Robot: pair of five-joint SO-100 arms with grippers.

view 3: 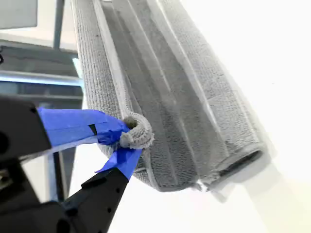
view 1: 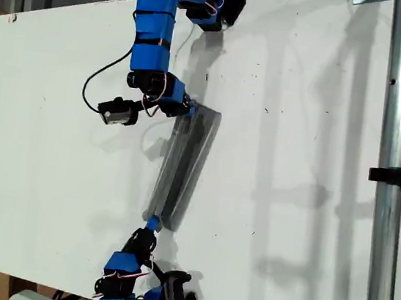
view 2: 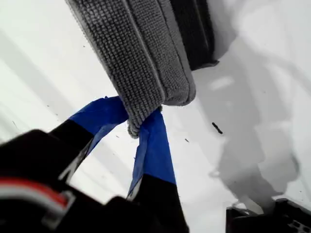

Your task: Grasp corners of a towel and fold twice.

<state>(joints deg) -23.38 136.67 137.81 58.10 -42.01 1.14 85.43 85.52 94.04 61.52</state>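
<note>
Exterior view: the soft, light towel point(view 1: 182, 166) hangs folded over mid-table point(view 1: 59, 102), a corner at twelve o'clock and six o'clock clamped in my first hand point(view 2: 145, 119) and second hand point(view 3: 127, 141), the proper holds.

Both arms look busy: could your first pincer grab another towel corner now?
Probably not. My first pincer is shut on one corner of the towel, which hangs between it and my second pincer; it would have to let go first.

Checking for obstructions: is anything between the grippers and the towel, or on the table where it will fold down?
Nothing visible: my first gripper and my second gripper each pinch the towel, and the table around it is bare.
</note>
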